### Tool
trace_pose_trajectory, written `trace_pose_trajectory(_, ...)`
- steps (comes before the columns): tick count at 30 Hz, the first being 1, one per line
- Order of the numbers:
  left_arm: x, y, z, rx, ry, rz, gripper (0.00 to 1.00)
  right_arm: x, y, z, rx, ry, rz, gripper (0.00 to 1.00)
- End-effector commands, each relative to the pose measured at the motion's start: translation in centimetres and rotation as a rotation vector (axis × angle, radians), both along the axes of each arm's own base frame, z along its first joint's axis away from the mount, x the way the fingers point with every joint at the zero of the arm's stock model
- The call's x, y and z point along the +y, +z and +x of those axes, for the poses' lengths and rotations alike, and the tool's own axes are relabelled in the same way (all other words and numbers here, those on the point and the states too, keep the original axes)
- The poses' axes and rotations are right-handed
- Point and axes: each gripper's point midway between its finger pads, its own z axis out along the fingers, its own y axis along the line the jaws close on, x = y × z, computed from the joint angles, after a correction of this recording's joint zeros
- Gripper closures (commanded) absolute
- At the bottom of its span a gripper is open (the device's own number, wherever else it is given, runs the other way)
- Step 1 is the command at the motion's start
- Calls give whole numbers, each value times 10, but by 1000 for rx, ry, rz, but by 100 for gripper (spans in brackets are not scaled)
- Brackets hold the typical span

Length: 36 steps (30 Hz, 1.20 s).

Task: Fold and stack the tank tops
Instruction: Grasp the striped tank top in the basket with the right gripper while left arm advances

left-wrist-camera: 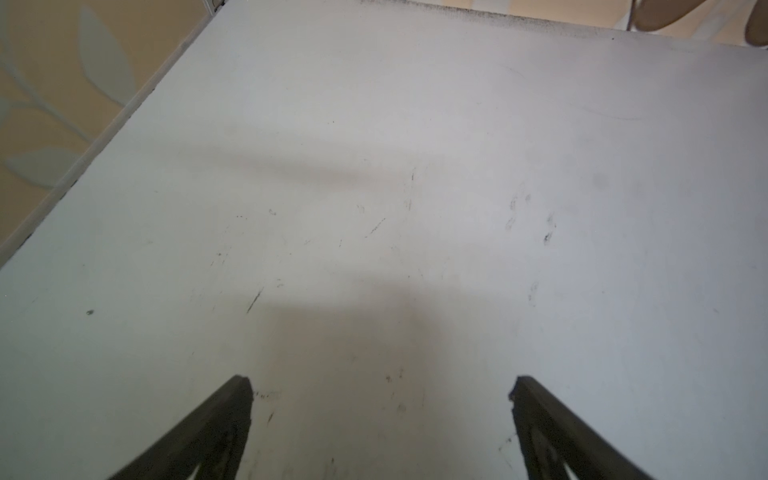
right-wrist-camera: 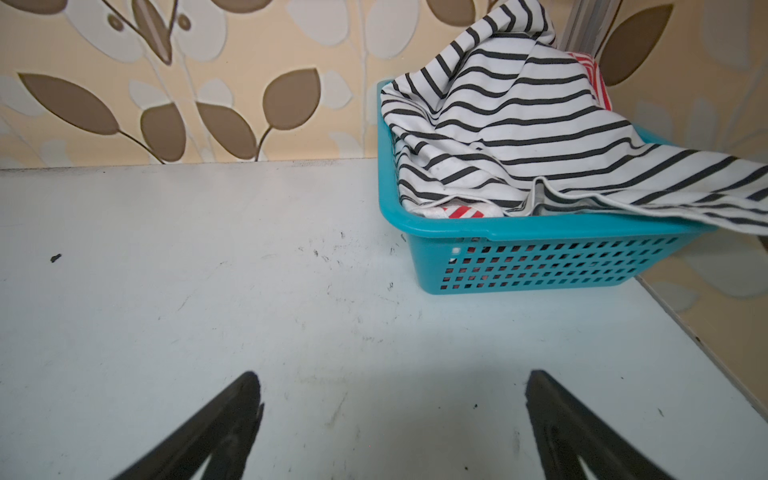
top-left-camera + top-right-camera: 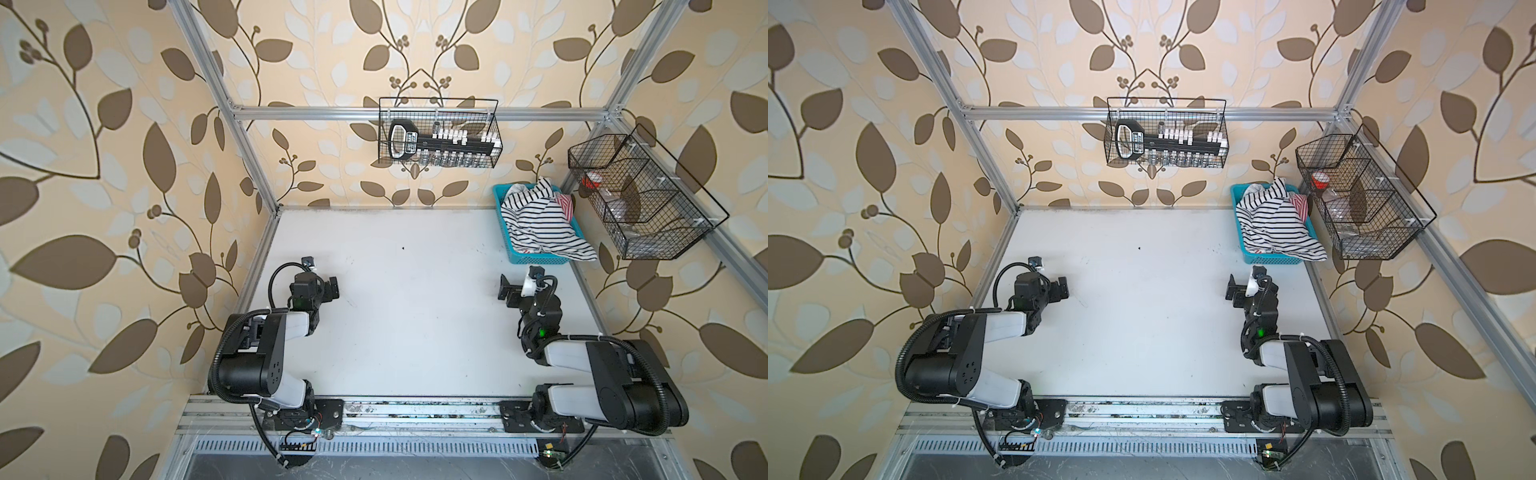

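Observation:
The tank tops lie crumpled in a teal basket (image 3: 536,259) (image 3: 1271,259) (image 2: 540,266) at the table's back right corner. The black-striped tank top (image 3: 540,224) (image 3: 1277,226) (image 2: 519,124) is on top, and one end spills over the basket's right rim. The red-striped tank top (image 3: 564,206) (image 3: 1300,205) (image 2: 461,212) peeks out from under it. My left gripper (image 3: 331,287) (image 3: 1062,287) (image 1: 380,386) is open and empty, low over the bare table at the left. My right gripper (image 3: 508,291) (image 3: 1232,289) (image 2: 392,384) is open and empty, a short way in front of the basket.
The white table (image 3: 415,324) has aluminium frame posts at its corners. A black wire basket (image 3: 438,133) with a tool set hangs on the back rail. A second wire basket (image 3: 640,195) hangs on the right rail, just beside the teal basket.

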Motion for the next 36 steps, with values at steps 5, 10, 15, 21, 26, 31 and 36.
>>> trace_pose_trajectory(5,-19,61,11,-41,-70,-82,1,5,4,1,-15,23,-21,5)
trace_pose_trajectory(10,-53,115,29,-93,-205,-244,1,-6,28,12,72,-61,-27,20)
trace_pose_trajectory(15,-85,153,41,-72,-352,-378,3,-5,81,29,202,-54,-30,18)
trace_pose_trajectory(21,-113,160,35,-75,-435,-432,5,-32,79,47,481,-119,52,30)
trace_pose_trajectory(26,-135,156,32,-45,-495,-430,5,-51,55,67,642,-151,112,42)
trace_pose_trajectory(31,-146,149,36,-13,-524,-456,5,-71,52,90,677,-220,113,42)
trace_pose_trajectory(36,-155,148,36,2,-553,-470,5,-97,40,97,755,-324,68,41)
